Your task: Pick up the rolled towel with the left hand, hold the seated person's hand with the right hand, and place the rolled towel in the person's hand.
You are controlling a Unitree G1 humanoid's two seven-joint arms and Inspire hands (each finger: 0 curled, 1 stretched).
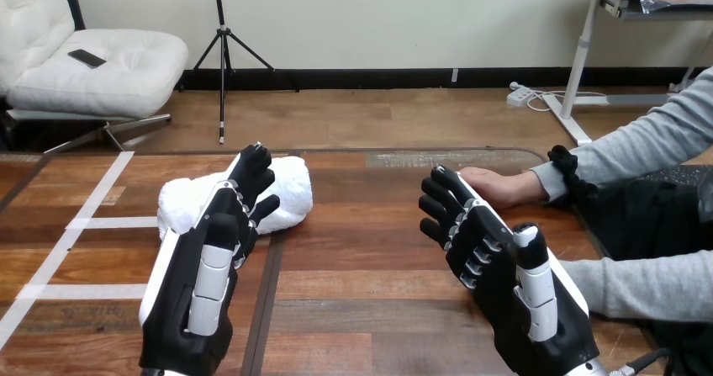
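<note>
rolled towel [290, 195], white, lies on the wooden surface [361, 267] left of centre. the left hand [198, 283] reaches in from the bottom edge, thumb uppermost, fingers relaxed and nearly straight, their tips in front of the towel's middle, gripping nothing. the right hand [504, 275] is posed alike, open and empty, its fingertips near the person's hand [496, 187] resting on the surface.
</note>
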